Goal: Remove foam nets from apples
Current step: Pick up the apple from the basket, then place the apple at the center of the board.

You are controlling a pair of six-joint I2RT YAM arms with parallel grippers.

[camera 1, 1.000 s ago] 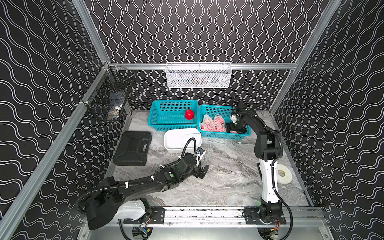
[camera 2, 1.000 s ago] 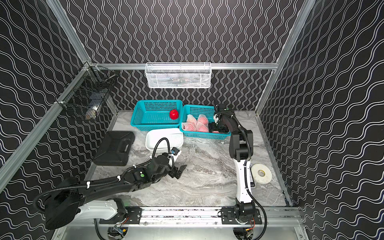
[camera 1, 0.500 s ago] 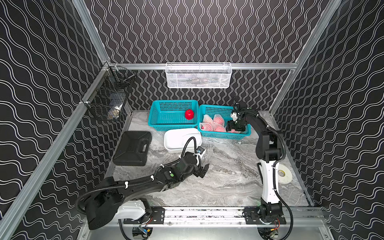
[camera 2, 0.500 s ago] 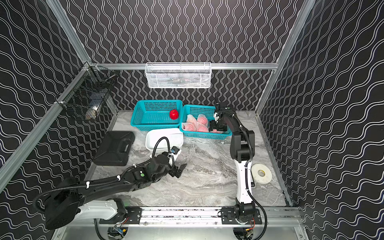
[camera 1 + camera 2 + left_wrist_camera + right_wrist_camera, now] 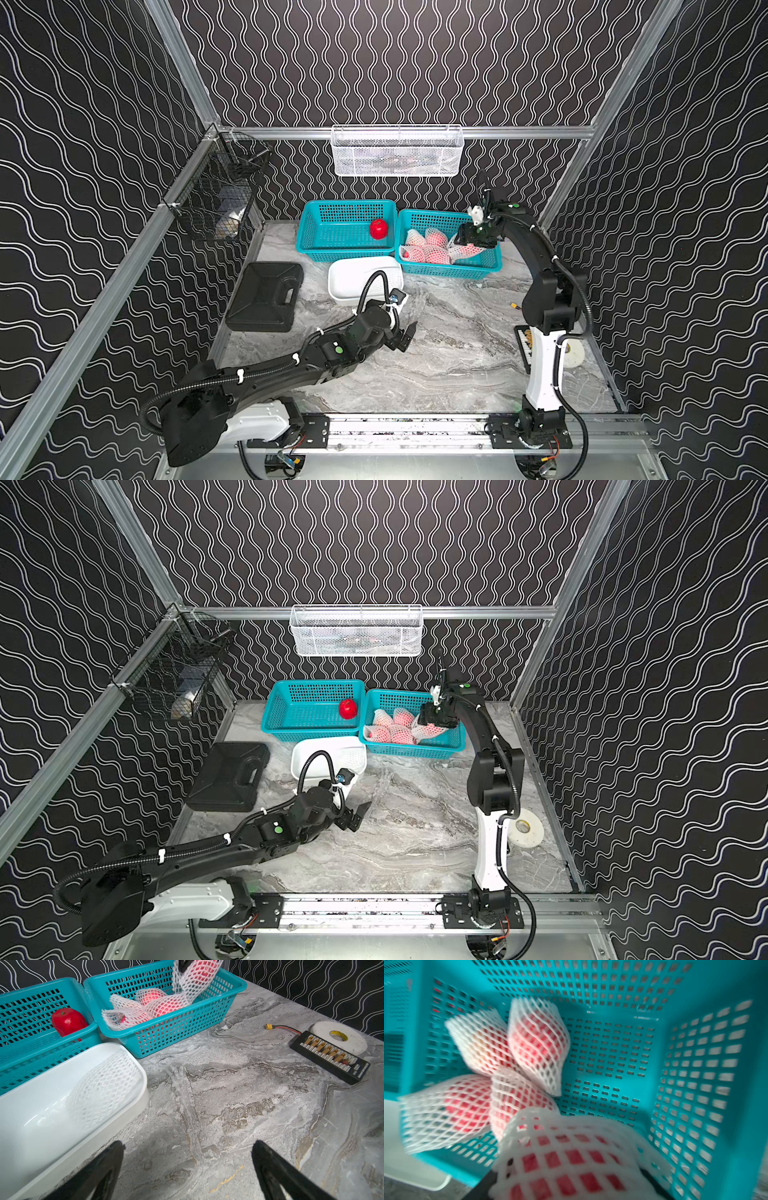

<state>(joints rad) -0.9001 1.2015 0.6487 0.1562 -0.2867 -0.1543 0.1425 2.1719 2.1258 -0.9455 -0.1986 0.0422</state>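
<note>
Made out no legible text, number or brand in any view. Spotted a few lines of white print at one end of the black connector board (image 5: 330,1057), which lay on the counter (image 5: 228,1095) just beside the white tape roll (image 5: 357,1043); too small and blurred to read. Caught dark marks on the roll's yellow core as well, equally unreadable.
</note>
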